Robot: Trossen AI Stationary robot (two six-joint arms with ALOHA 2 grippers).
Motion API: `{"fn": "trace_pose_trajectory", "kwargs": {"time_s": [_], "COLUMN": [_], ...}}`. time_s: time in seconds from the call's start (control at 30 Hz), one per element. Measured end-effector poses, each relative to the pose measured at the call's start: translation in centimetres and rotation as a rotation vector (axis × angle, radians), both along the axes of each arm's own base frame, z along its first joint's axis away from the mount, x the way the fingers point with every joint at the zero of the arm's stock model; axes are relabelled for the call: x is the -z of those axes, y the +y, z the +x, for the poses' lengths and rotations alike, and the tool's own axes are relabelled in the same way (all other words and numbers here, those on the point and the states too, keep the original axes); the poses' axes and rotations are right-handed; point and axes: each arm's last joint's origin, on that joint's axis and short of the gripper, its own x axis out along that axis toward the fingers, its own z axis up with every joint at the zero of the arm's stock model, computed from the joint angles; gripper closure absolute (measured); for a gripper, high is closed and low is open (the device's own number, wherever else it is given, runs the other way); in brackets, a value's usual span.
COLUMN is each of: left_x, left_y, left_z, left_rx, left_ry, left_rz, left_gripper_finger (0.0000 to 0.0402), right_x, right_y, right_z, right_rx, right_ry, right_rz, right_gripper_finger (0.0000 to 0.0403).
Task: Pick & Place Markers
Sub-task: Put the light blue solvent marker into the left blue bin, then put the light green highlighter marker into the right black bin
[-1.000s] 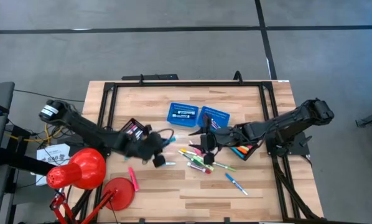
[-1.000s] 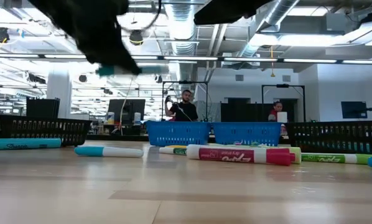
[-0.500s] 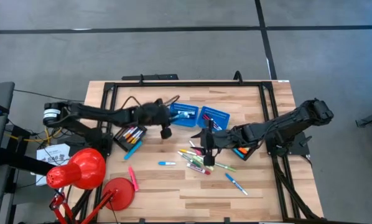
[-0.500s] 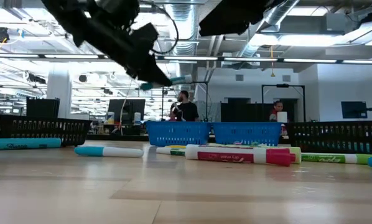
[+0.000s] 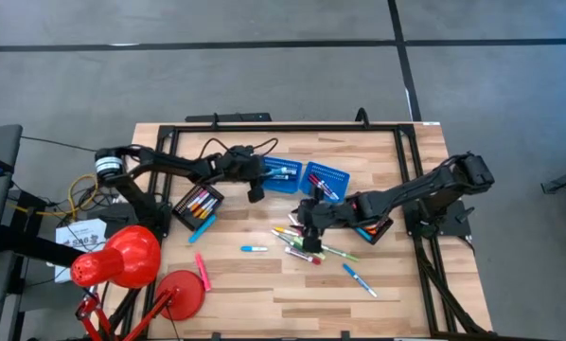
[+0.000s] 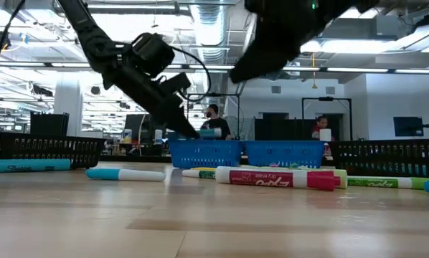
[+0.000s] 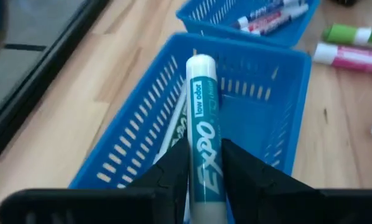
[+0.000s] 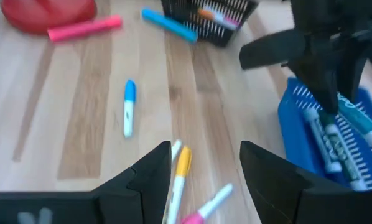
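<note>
Marker over the basket

My left end effector [image 7: 204, 163] pinches a teal marker [image 7: 203, 121] above the blue basket [image 7: 142, 124]; right end effector [image 8: 204, 163] (fingers spread, empty) hovers over loose markers [image 5: 302, 244] mid-bench.

A robotics lab in a large open industrial hall: exposed silver ducts [image 6: 216, 29] and strip lights run under the ceiling, monitors [image 6: 144, 126] and metal frames [image 6: 326, 115] stand behind the wooden desk [image 5: 264, 284], and two people [image 6: 213, 122] work at stations.

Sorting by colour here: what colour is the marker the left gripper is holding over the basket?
Teal and white Expo marker, clearest in the left wrist view.
</note>
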Motion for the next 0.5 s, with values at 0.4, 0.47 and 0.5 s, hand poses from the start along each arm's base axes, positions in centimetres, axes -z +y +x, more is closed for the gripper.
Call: {"fn": "trace_pose_trajectory", "kwargs": {"time_s": [0.4, 0.47, 0.5], "left_x": [0.9, 0.7, 0.7], "left_y": [-0.1, -0.3, -0.5], "left_z": [0.4, 0.6, 0.7], "left_rx": [0.040, 0.044, 0.049], "left_ry": [0.013, -0.004, -0.010], "left_rz": [0.046, 0.045, 0.045], "left_gripper_finger": [0.0242, 0.0234, 0.0231], "right_x": [4.5, 5.4, 5.8], "right_y": [0.2, 0.2, 0.2], "right_z": [1.2, 1.2, 1.2], "right_rx": [0.004, 0.004, 0.013], "right_ry": [0.145, 0.181, 0.203], "right_rz": [-0.035, -0.039, -0.031], "right_gripper_finger": [0.0221, 0.0221, 0.0221]}}
